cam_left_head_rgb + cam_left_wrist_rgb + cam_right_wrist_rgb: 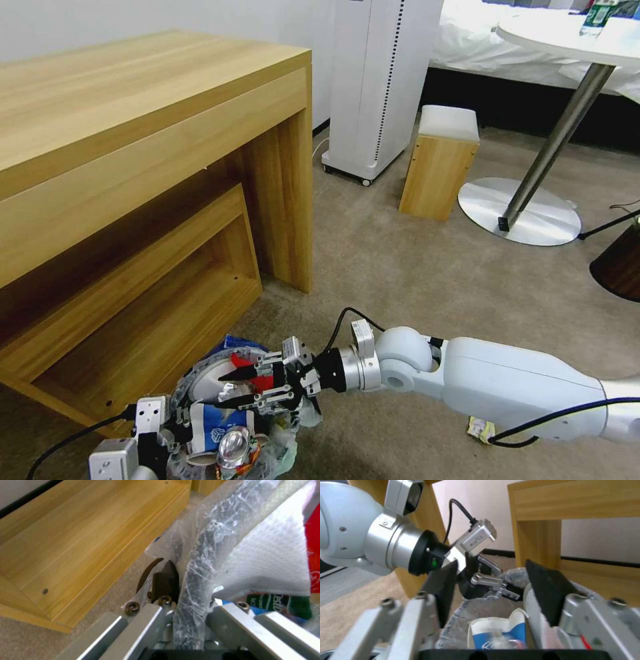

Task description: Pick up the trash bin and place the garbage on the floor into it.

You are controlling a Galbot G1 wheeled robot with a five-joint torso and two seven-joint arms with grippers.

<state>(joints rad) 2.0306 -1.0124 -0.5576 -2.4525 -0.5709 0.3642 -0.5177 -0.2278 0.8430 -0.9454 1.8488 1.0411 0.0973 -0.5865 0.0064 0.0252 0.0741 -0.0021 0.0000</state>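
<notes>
The wooden desk (133, 133) fills the head view from nine to twelve o'clock, with its low shelf (153, 320) running beneath. On the carpet (413, 267) toward one o'clock stand a white appliance (380, 80) and a small wooden stool (440, 160); a round table (573, 33) on a metal disc base sits toward two o'clock.

The trash bin (200, 377) is at six o'clock in the head view, just beside the shelf's front corner, its clear bag bunched over the rim. The right arm reaches in from four o'clock, and the right gripper (237, 387) hangs over the bin's mouth with its dark fingers spread apart, nothing between them. The left gripper (167, 427) is at seven o'clock on the bin's near edge.

The left wrist view gives what the head view cannot: the left gripper (186, 585) is clamped on the bag-covered rim of the trash bin (196, 555), one dark finger outside the wall. It also shows a white tissue (273, 562) and a green-labelled bottle (276, 602) inside.

The right wrist view looks down between parted pads (546, 590) at a blue-and-white packet (496, 632) in the bin. In the head view that packet (213, 427) lies beside a crushed can (233, 447) and a red wrapper (250, 372).

A small packet (481, 428) lies on the carpet under the right forearm, at five o'clock.
</notes>
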